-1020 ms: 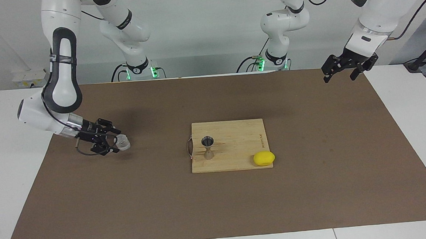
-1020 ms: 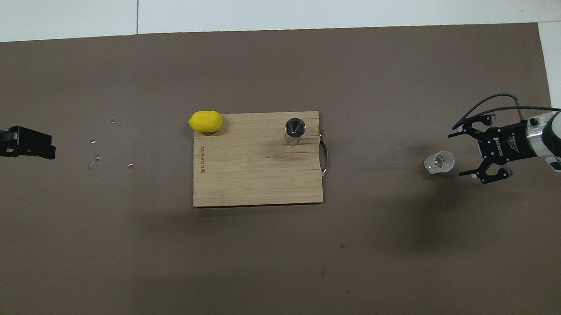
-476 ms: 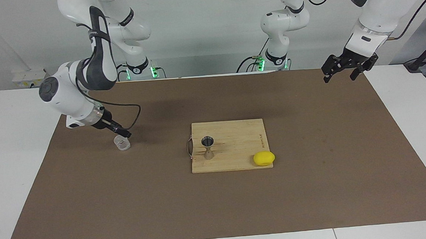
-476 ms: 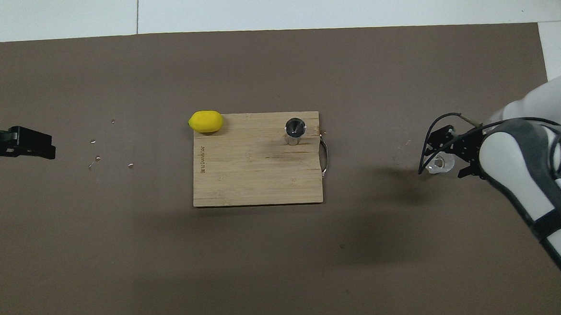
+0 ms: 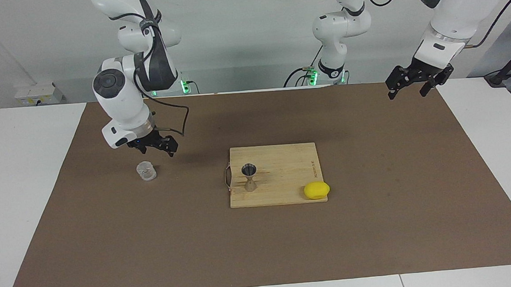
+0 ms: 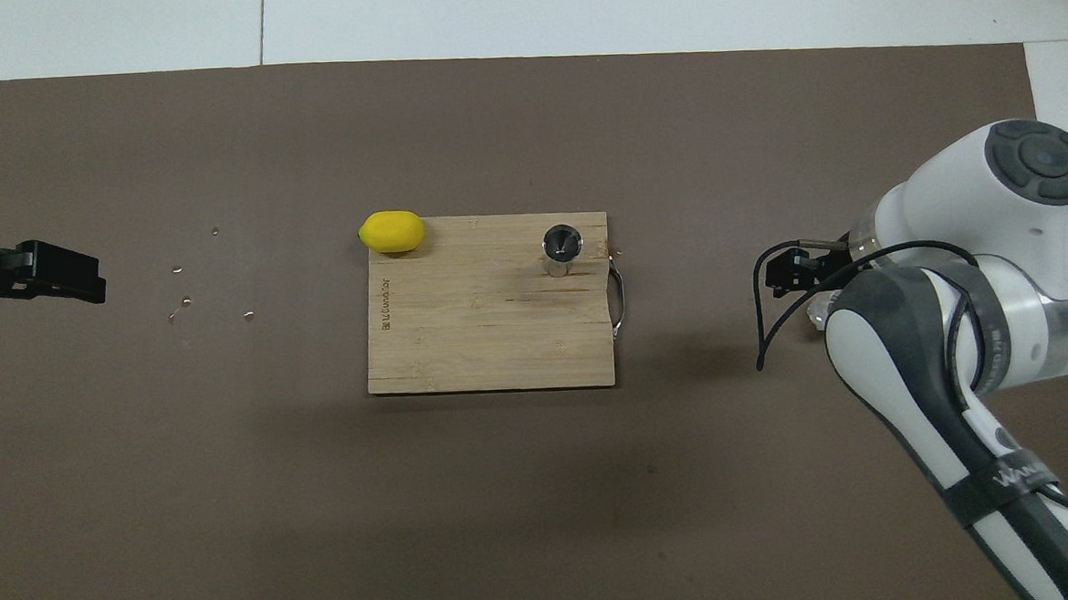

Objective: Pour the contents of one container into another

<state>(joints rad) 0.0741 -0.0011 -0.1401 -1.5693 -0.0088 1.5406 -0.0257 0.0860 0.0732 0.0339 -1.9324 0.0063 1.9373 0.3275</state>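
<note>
My right gripper (image 5: 154, 146) hangs spread just above the clear cup (image 5: 146, 171); my left gripper (image 5: 413, 83) waits spread; the jigger (image 5: 249, 178) stands upright on the board (image 5: 284, 177).

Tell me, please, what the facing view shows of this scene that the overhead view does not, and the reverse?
Only the facing view shows the clear cup whole, standing on the mat apart from the open right gripper above it, and more of both arms. Only the overhead view shows the small specks on the mat near the open left gripper. Both show the jigger upright on the cutting board and the lemon at its corner.
</note>
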